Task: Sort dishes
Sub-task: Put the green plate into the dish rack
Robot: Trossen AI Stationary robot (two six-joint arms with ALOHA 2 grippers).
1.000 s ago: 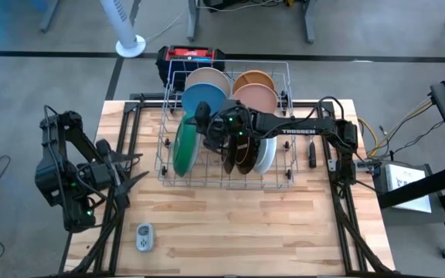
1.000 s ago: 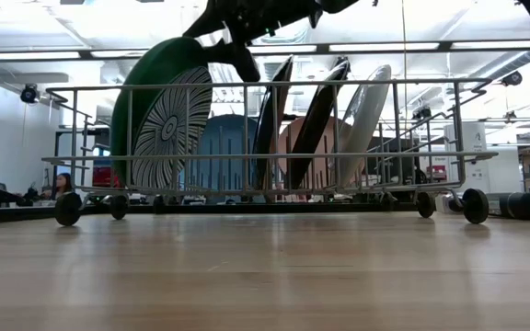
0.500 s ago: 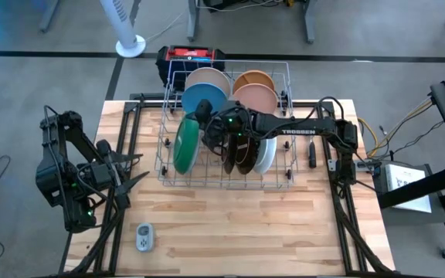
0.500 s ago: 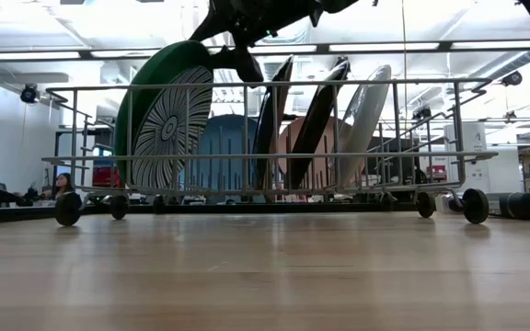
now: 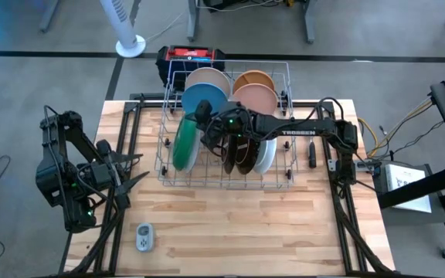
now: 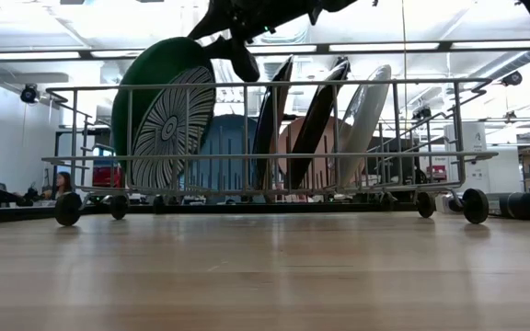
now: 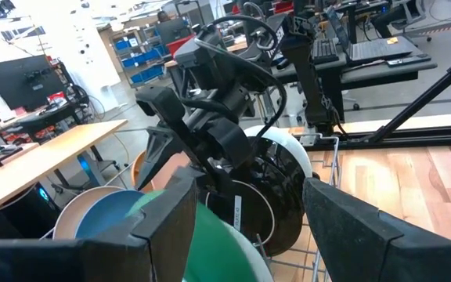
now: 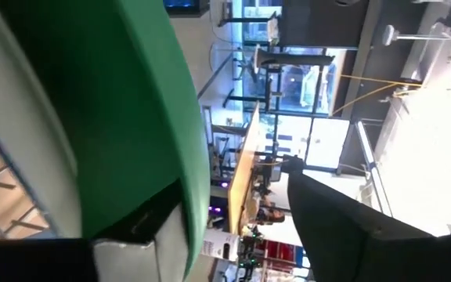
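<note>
Two arms at wood table (image 5: 230,224); only the R arm is at the wire rack (image 5: 222,184).

**Rack contents**
- Rack stands at the table's far-centre, dishes set on edge inside.
- Far row: blue plate (image 5: 202,99) w/ cream dish (image 5: 209,77) behind it; beside these, pink dish (image 5: 255,99) w/ tan dish (image 5: 253,79) behind it.
- Near row: large green plate (image 5: 184,147) at the rack's left end, then dark brown dishes (image 5: 238,154), then white dish (image 5: 267,154).
- Low view: striped plate (image 6: 173,129) stands just in front of the green plate, overlapping it. Green plate leans slightly; its top edge rises above the rack's top wire.

**R arm**
- Reaches across the rack from the right side of the table.
- Right gripper (image 5: 202,116) sits over the top rim of the green plate.
- Claw state: released. R wrist view shows fingers (image 8: 351,227) spread w/ a clear gap between them; green rim lies against one finger only, not clamped.
- Low view: one fingertip hangs just beside the green plate's upper edge.

**L arm**
- Parked at the table's left edge, well apart from the rack.
- Left gripper (image 5: 134,171) points toward the rack, claw released, nothing between the fingers.

**Other**
- Small grey gadget (image 5: 144,235) lies on the table near the front-left, apart from the rack.
</note>
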